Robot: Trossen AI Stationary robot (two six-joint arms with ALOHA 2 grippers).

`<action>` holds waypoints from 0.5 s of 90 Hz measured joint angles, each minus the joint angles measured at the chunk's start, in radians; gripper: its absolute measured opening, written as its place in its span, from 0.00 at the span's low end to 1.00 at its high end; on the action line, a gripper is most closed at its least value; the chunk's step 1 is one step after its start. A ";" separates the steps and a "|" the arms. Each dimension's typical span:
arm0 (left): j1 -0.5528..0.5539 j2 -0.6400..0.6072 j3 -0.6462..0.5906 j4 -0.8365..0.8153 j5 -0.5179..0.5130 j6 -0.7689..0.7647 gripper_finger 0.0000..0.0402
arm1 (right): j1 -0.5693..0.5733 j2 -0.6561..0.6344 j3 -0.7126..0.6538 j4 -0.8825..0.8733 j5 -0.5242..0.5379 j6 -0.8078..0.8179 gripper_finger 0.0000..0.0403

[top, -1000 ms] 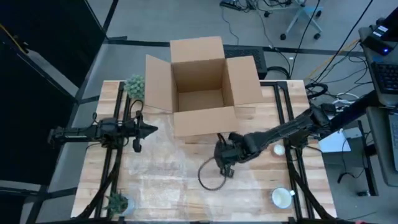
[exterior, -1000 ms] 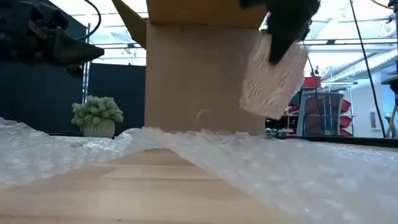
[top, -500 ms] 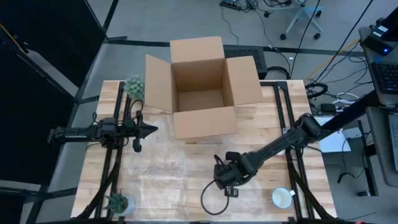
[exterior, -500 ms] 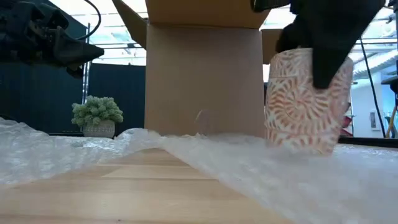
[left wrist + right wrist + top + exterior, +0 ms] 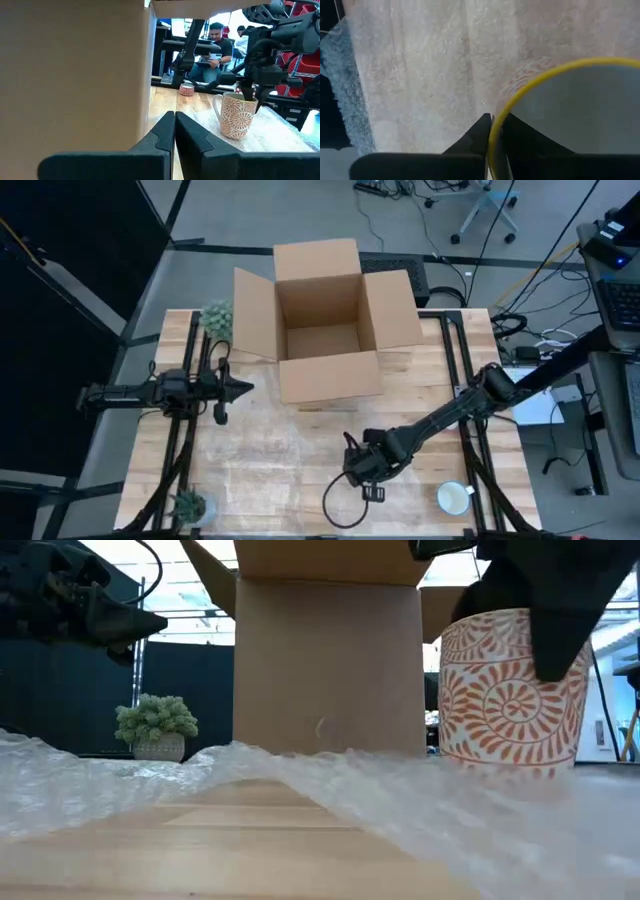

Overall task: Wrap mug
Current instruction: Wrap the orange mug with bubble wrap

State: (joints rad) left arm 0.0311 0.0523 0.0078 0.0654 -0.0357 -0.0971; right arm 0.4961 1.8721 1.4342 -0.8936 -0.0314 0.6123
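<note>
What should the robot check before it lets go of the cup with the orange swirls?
1. Mug upright: ok, it stands straight in the low view.
2. Mug resting on the bubble wrap: cannot tell, the wrap hides its base.
3. Right gripper holding the mug: ok, its jaws pinch the yellow rim, one inside and one outside.
4. Wrap spread out for folding: ok, it covers the wood around the mug in the right wrist view.
5. Left gripper out of the way: ok, it waits with jaws shut near the cardboard box, apart from the mug.
6. Small white cup clear of the mug: ok, it sits apart near the table edge.
</note>
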 joint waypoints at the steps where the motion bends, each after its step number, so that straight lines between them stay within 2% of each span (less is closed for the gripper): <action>1: 0.000 0.000 0.000 0.000 0.000 0.000 0.00 | 0.000 0.000 0.000 0.000 0.001 -0.003 0.07; 17: 0.000 0.000 0.000 0.001 0.000 0.005 0.00 | 0.000 0.000 0.022 -0.054 0.011 -0.045 0.02; 33: 0.000 0.000 0.000 0.006 0.000 0.001 0.00 | 0.021 0.003 0.157 -0.188 -0.001 -0.038 0.01; 45: 0.000 0.000 0.000 0.007 0.000 0.001 0.00 | 0.064 0.000 0.195 -0.202 -0.015 0.002 0.01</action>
State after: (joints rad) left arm 0.0311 0.0525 0.0082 0.0727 -0.0357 -0.0963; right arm 0.5603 1.8721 1.6295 -1.0957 -0.0462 0.6145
